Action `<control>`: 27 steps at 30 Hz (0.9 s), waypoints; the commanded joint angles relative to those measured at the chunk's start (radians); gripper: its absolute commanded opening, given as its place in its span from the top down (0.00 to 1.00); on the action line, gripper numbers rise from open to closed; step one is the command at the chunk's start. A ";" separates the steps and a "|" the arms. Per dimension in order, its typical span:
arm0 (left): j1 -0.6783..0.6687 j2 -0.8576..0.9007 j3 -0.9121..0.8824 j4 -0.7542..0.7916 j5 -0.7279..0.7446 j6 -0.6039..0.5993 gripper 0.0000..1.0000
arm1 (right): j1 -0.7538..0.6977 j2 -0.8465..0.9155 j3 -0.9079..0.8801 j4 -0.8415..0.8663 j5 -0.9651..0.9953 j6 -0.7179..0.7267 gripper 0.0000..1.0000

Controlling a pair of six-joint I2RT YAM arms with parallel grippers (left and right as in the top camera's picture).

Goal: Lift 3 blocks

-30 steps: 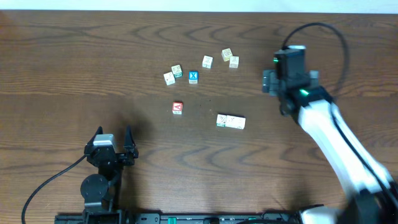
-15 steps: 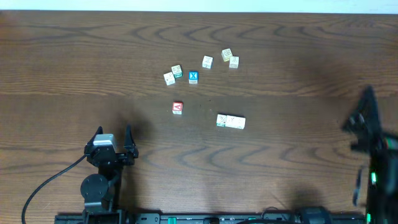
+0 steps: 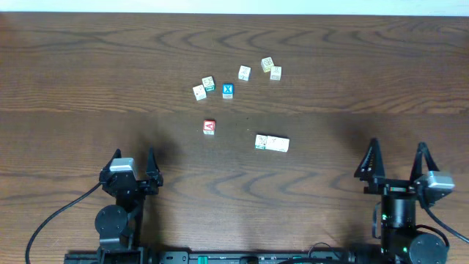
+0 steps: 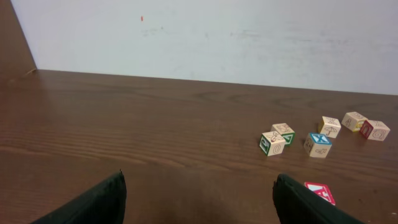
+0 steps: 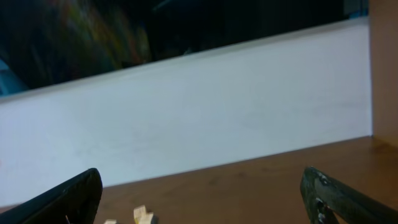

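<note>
1. I see a dark brown wood-grain table (image 3: 80, 66) filling my overhead view, evenly lit.
2. A plain white wall (image 4: 249, 37) runs along its far edge and meets the tabletop.
3. In my right wrist view, a dark blurred area (image 5: 186, 25) sits above that white surface.

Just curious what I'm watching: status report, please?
Both empty: left gripper open, right gripper open. Cream block row on table, untouched. Nothing blocking it.

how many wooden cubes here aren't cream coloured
2: the red wooden cube marked A alone near the middle; the blue wooden cube marked X farther back among cream cubes. None looks hidden.
</note>
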 commanded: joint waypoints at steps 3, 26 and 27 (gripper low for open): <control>0.006 -0.005 -0.010 -0.043 0.014 -0.003 0.24 | -0.005 -0.027 -0.092 0.021 -0.018 -0.067 0.01; 0.006 -0.005 -0.010 -0.043 0.014 -0.003 0.24 | 0.006 -0.041 -0.299 -0.020 0.000 -0.096 0.01; 0.006 -0.005 -0.010 -0.043 0.014 -0.003 0.24 | 0.006 -0.041 -0.299 -0.019 -0.004 -0.113 0.01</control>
